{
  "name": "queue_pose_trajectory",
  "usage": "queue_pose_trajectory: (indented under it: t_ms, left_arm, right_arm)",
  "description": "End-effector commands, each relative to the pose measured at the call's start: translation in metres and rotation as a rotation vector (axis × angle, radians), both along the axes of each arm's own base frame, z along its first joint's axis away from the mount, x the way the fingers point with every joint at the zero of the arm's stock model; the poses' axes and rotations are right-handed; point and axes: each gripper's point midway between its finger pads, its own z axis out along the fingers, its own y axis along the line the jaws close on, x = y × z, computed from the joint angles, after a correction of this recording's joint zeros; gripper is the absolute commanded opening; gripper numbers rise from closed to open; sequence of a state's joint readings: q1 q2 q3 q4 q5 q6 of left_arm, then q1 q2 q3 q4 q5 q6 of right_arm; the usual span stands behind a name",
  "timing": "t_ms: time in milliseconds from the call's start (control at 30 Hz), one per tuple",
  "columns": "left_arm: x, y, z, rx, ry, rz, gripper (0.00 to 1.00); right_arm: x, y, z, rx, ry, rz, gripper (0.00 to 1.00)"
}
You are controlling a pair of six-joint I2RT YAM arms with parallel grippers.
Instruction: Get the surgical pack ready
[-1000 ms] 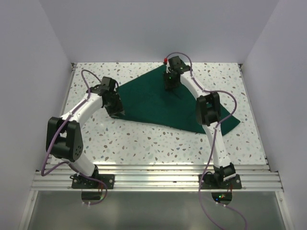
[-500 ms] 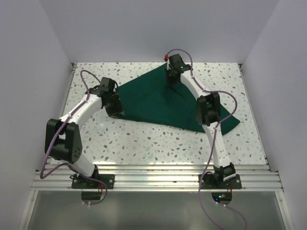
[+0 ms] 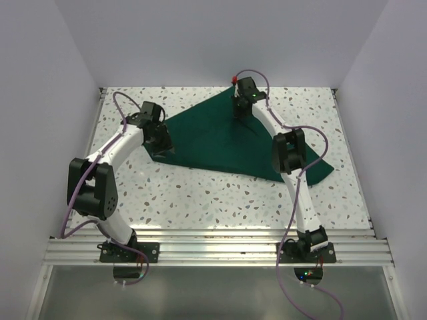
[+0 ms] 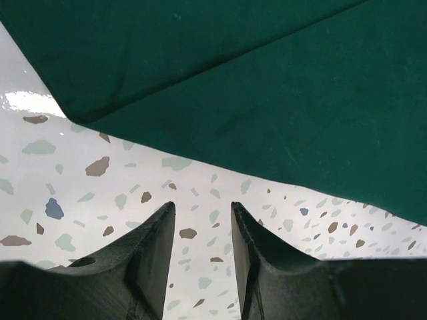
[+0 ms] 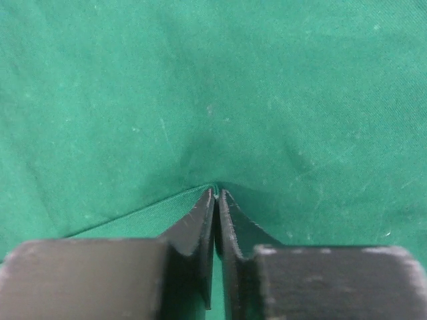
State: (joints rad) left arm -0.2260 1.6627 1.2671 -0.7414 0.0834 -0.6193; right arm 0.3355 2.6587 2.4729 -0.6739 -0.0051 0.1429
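**Fingers**
- Right fingers (image 5: 197, 227): pressed together, with the tips pinching a small pucker of the dark green matte cloth sheet (image 5: 200, 100). Creases fan out from the pinch on both sides. I cannot tell how many layers are caught.
- Left fingers (image 4: 150, 247): parted, nothing between them. Only the white speckled terrazzo table (image 4: 100, 173) shows in the gap.

**Step in hand (my reading)**
- The right side has its hold.
- The left side has not yet taken its corner, and needs to before the next fold.

**Doing it well**
- Left: go in low along the table and slip 1 finger under the hem. Take both layers at the corner before closing. Closing short of the edge would grab only table.
- Right: keep the pinch firm and lift little until the left side has hold. A big pull would likely drag the hem away from the left fingers.
- After that, carry the 2 held points at matched height so the fold lands square, without a diagonal wrinkle.

**Where the cloth lies**
- Left wrist view: the cloth is ahead of the left fingertips and not touching them. Its corner sits up and to the left of the gap. 2 layers show there, with 1 edge running diagonally across the other.
- Top view: the cloth lies flat on the far half of the table as a rough triangle.
  - The right fingers are over its interior, short of its far apex.
  - The left fingers are just beside its left corner.
  - The 3rd corner reaches right, passing under the right arm's elbow.
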Motion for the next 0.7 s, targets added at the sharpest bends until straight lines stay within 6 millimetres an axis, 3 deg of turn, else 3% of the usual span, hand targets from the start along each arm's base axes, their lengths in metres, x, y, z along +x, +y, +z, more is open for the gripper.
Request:
queue_pose_trajectory:
  t_ms: [0,133,167,200,233,300,333,367,400,433,567,667]
  left_arm:
    - [0.027,0.001,0.017,-0.021,-0.066,0.028,0.44]
    - [0.039,0.009,0.023,-0.007,-0.085,0.045,0.5]
    - [0.041,0.011,0.022,-0.003,-0.081,0.053,0.52]
    - [0.045,0.015,0.024,0.001,-0.087,0.059,0.54]
    - [0.047,0.018,0.024,0.008,-0.089,0.059,0.55]
    - [0.052,0.03,0.021,0.043,-0.088,0.079,0.59]
    - [0.056,0.036,0.024,0.061,-0.101,0.076,0.6]
    - [0.06,0.042,0.021,0.079,-0.101,0.082,0.62]
    - [0.064,0.051,0.02,0.084,-0.105,0.095,0.64]
    - [0.068,0.058,0.02,0.095,-0.113,0.091,0.66]
    - [0.084,0.092,-0.001,0.098,-0.082,0.138,0.74]
    - [0.1,0.093,-0.011,0.096,-0.098,0.111,0.78]
  right_arm:
    - [0.021,0.001,0.02,0.042,-0.085,-0.032,0.11]
    - [0.02,0.0,0.028,0.048,-0.088,-0.038,0.27]
    - [0.022,0.001,0.038,0.058,-0.101,-0.044,0.44]
    - [0.018,0.0,0.047,0.059,-0.094,-0.05,0.52]
    - [0.017,-0.001,0.058,0.067,-0.099,-0.06,0.66]
    - [0.014,-0.012,0.083,0.095,-0.101,-0.133,0.82]
    - [0.011,-0.016,0.118,0.14,-0.137,-0.151,0.89]
    - [0.006,-0.026,0.118,0.176,-0.103,-0.206,0.96]
    - [0.001,-0.032,0.125,0.194,-0.093,-0.235,0.96]
    - [-0.007,-0.034,0.149,0.236,-0.1,-0.234,0.97]
    - [-0.043,-0.047,0.146,0.224,0.026,-0.269,0.99]
    - [-0.076,-0.048,0.138,0.214,0.124,-0.243,0.99]
